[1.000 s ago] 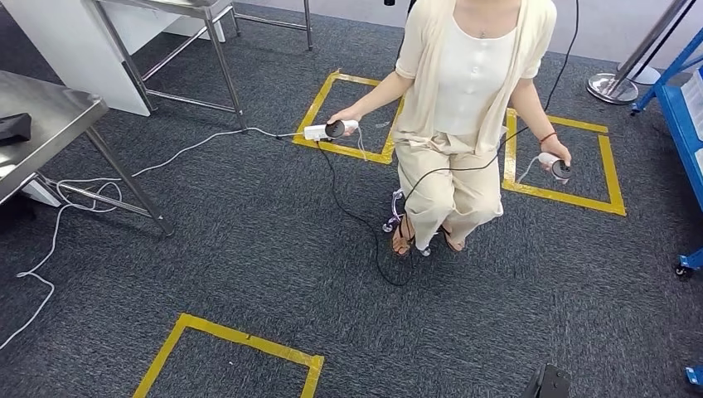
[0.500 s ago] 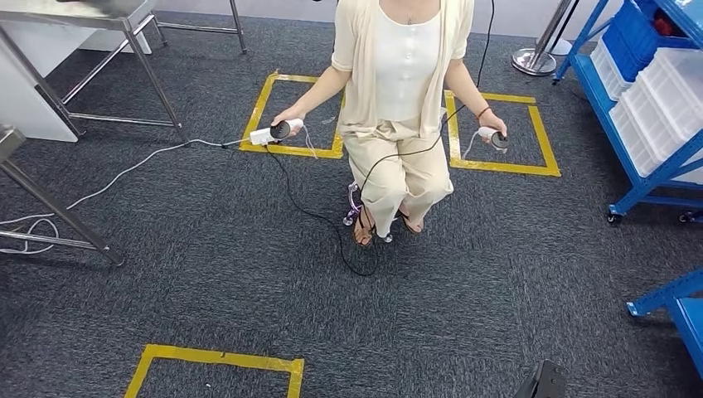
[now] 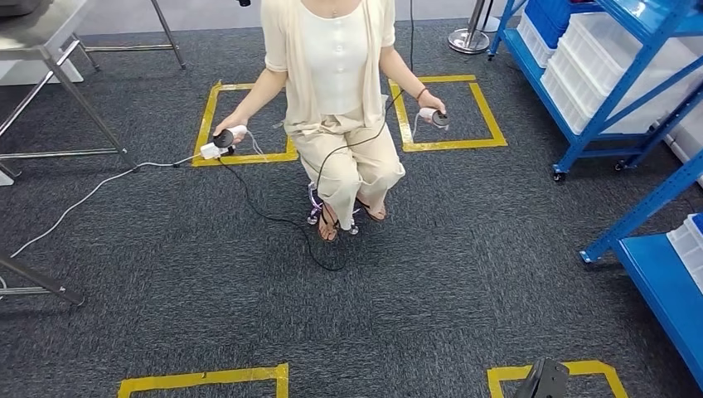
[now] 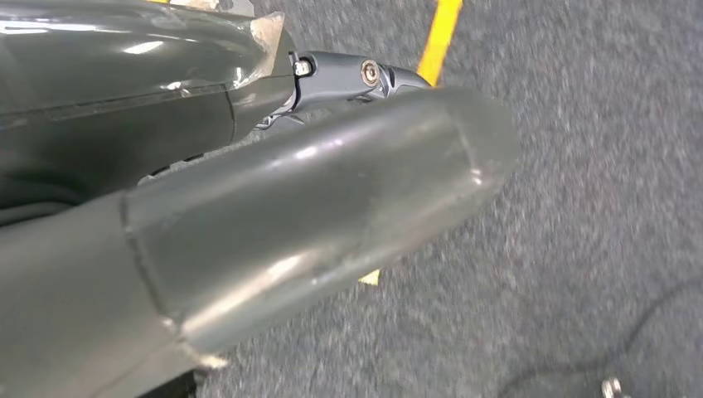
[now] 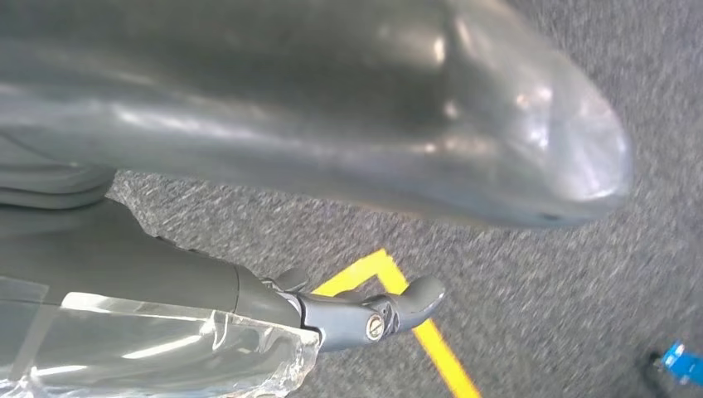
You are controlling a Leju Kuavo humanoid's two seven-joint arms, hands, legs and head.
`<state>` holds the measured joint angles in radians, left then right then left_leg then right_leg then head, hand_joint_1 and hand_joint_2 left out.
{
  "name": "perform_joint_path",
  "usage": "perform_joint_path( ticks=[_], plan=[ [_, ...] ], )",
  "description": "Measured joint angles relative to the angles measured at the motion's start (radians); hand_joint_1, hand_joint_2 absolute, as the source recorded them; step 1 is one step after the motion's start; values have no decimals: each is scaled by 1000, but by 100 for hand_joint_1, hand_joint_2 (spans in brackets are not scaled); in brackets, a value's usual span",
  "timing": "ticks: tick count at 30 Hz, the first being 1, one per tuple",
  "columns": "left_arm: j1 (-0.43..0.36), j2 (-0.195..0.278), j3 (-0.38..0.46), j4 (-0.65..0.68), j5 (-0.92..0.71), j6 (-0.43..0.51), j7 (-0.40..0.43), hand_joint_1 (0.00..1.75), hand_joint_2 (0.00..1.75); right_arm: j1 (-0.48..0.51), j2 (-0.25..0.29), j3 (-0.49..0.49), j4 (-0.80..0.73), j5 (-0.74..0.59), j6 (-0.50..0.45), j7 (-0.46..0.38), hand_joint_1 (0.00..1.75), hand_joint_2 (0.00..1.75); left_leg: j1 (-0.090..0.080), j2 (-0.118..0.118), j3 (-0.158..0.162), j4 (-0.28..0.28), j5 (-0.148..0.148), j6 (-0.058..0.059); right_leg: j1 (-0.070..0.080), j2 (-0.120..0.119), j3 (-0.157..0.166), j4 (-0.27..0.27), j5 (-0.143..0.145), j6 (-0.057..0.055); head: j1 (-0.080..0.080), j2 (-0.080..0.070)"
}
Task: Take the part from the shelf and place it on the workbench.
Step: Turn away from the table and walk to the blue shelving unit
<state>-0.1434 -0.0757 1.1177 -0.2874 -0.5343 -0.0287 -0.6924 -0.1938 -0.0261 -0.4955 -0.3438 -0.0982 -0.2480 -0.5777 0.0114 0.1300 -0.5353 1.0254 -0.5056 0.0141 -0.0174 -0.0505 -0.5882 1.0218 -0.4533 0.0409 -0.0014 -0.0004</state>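
Two blue metal shelf units are standing at the right of the head view, the far shelf (image 3: 618, 87) carrying white ribbed plastic bins (image 3: 618, 62) and a blue bin (image 3: 554, 15); whichever part is to be taken cannot be told apart among them. A steel-topped table (image 3: 37, 33) on thin tubular legs is sitting at the upper left, well apart from the shelves. Between them a person (image 3: 336, 91) in cream clothes is sitting, gripping a rounded white controller (image 3: 222, 141) in one hand and a second controller (image 3: 433, 117) in the other, with black and white cables trailing over the coarse dark grey carpet (image 3: 464, 274). Yellow tape squares (image 3: 439, 112) are marking the carpet.

Both wrist views are looking down at blurred carpet. The left hand (image 4: 273, 240) is showing as a smooth, glossy grey thumb beside darker fingers; the right hand (image 5: 332, 141) is looking much the same. Whether either hand's fingers are apart or curled together cannot be told, and no object is visible in them.
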Motion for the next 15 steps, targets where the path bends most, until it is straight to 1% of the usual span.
perform_joint_path(
  ticks=[1, 2, 3, 4, 5, 6, 7, 8, 9, 10, 11, 12, 13, 14, 15],
  plan=[
    [-2, 0, -3, 0, 0, 0, 0, 0, 0, 2, 0, -1, 0, 0, 0, 0, 0, 0, 4, -10, -1, 7, -7, -6, -2, 12, -1, -1, 2, -7, -1, 0],
    [-2, 0, -6, 0, 0, 0, 0, 0, 0, 2, -1, -1, 0, -1, 0, 0, 0, 0, 8, -34, -9, 29, -24, -10, -4, 23, -2, -2, 5, -16, -1, 0],
    [-1, 0, -9, 0, 0, 0, 0, 0, 0, 2, -1, -2, 0, -1, 0, 0, 0, 0, 10, -65, -27, 70, -51, -13, -6, 34, -2, -4, 8, -25, -2, 0],
    [0, 0, -11, 1, 0, 0, 0, 0, 0, 0, 0, -2, 0, -2, 0, 0, 0, 0, 11, -98, -54, 130, -86, -13, -4, 45, -3, -4, 9, -32, -3, 0],
    [2, 1, -12, 1, 1, 1, 0, 0, 0, 0, 0, -2, 0, -2, 0, 0, 0, 0, 11, -116, -87, 198, -118, -12, 0, 57, -4, -3, 10, -38, -3, 0],
    [4, 1, -13, 1, 1, 2, 0, 0, 0, 0, 0, -3, 0, -2, 0, 0, 0, 0, 10, -124, -116, 254, -139, -10, 3, 70, -4, -3, 11, -41, -3, 0],
    [5, 1, -14, 2, 1, 2, 0, 0, 0, 1, 1, -4, 0, -2, 0, 0, 0, 0, 10, -128, -133, 283, -140, -7, 7, 84, -5, -3, 11, -42, -3, 0],
    [5, 1, -14, 2, 2, 3, 0, 0, 0, 3, 1, -4, 0, -3, 1, 0, 0, 0, 10, -131, -133, 274, -121, -3, 9, 99, -4, -3, 12, -43, -3, 0],
    [5, 1, -14, 2, 2, 3, 0, 0, 0, 4, 1, -4, 0, -3, 1, 0, 0, 0, 10, -137, -115, 230, -87, 2, 11, 113, -2, -3, 12, -43, -3, 0],
    [5, 2, -14, 2, 2, 3, 0, 0, 0, 5, 2, -5, 0, -3, 2, 0, 0, 0, 10, -155, -85, 164, -47, 8, 10, 126, -1, -2, 12, -43, -3, 0],
    [5, 3, -15, 3, 2, 3, 0, 0, 0, 4, 4, -5, 0, -4, 3, 0, 0, 0, 9, -177, -56, 98, -17, 14, 13, 139, -1, -1, 13, -42, -3, 0],
    [5, 4, -15, 3, 2, 4, 0, 0, 0, 3, 5, -5, 0, -4, 4, 0, 0, 0, 8, -194, -35, 51, 1, 17, 14, 150, -3, 0, 14, -39, -3, 0],
    [4, 6, -15, 3, 2, 5, 0, 0, 0, 3, 6, -5, 0, -5, 6, -1, 0, 0, 6, -204, -24, 25, 7, 19, 15, 160, -6, 0, 16, -36, -2, 0],
    [3, 7, -16, 3, 2, 6, 1, 0, 0, 4, 7, -5, 0, -7, 8, -1, 0, 0, 2, -199, -21, 17, 6, 21, 16, 170, -10, 0, 19, -31, -2, 0],
    [1, 7, -16, 3, 2, 7, 1, 0, 0, 6, 5, -6, 0, -9, 10, -1, 0, 0, 0, -186, -20, 13, 9, 24, 14, 179, -16, -2, 22, -24, -2, 0]
  ],
)
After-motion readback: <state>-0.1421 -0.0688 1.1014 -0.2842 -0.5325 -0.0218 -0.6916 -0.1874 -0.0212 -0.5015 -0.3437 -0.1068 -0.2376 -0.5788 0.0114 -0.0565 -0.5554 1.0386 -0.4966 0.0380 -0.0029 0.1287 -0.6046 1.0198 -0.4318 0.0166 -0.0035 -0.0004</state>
